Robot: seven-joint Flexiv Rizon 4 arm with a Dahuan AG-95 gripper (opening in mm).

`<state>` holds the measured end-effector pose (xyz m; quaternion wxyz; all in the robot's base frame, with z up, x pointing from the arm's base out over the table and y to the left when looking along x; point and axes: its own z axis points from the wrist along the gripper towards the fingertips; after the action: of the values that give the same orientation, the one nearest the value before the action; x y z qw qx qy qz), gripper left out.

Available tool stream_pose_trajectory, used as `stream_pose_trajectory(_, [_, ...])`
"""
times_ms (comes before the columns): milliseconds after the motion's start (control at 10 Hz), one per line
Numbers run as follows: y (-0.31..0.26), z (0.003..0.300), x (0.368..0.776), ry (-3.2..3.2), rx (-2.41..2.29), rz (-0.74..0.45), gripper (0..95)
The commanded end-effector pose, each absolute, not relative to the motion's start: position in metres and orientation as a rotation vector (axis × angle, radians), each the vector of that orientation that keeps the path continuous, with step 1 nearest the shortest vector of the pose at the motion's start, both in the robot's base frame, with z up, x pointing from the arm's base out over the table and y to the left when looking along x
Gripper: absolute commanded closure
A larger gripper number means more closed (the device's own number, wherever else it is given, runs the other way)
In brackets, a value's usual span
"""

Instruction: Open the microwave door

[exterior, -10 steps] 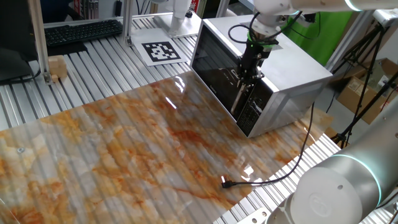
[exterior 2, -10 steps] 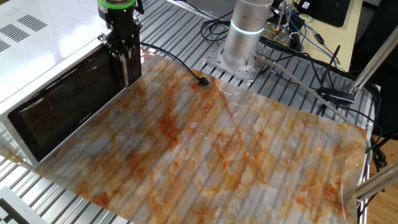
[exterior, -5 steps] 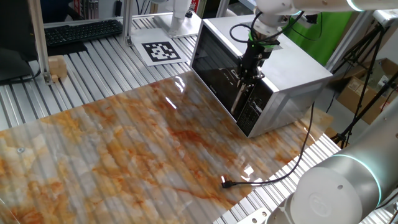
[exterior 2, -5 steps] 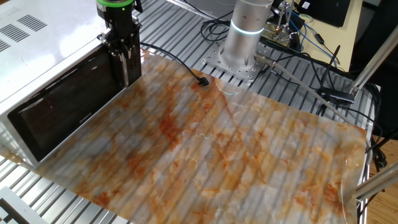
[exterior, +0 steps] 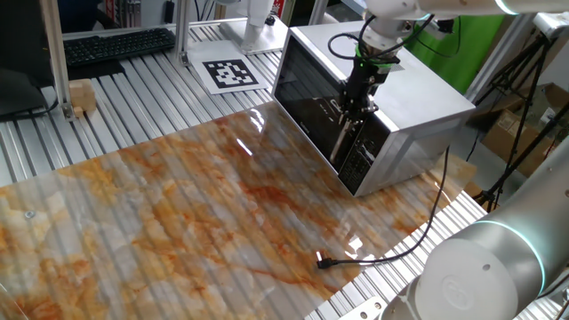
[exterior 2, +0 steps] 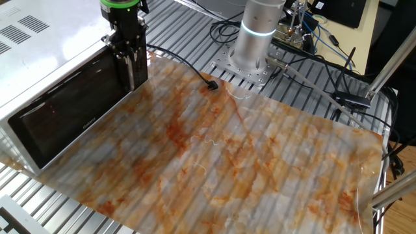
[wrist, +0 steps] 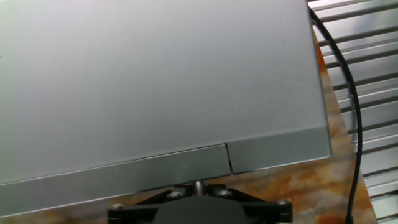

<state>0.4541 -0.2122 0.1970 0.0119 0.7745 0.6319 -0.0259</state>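
Observation:
The silver-grey microwave (exterior: 418, 89) stands at the back of the marbled mat, and its top fills the hand view (wrist: 155, 81). Its glossy black door (exterior: 307, 98) is closed, and it also shows in the other fixed view (exterior 2: 65, 114). My gripper (exterior: 348, 114) reaches down from above at the door's handle edge, next to the narrow button panel (exterior: 363, 156). Its fingers (exterior 2: 133, 68) stand close together around the vertical silver handle (wrist: 198, 185), which shows between the jaws in the hand view. Most of the handle shows below the fingers.
The black power cord (exterior: 427, 222) runs off the microwave and ends in a loose plug (exterior: 324, 261) on the mat. The robot base (exterior 2: 257, 39) stands behind the mat. A marker sheet (exterior: 229, 73), a keyboard (exterior: 116, 43) and a wooden block (exterior: 80, 96) lie on the slatted table.

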Motion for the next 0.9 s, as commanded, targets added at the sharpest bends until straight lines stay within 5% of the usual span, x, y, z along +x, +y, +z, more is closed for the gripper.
stream_pose_trajectory(100, [-0.2073,0.1992,0.4544,1.953,2.403,-0.099,95.0])
stream_pose_trajectory(900, [-0.2043,0.1993,0.4554,1.926,2.403,-0.119,95.0])
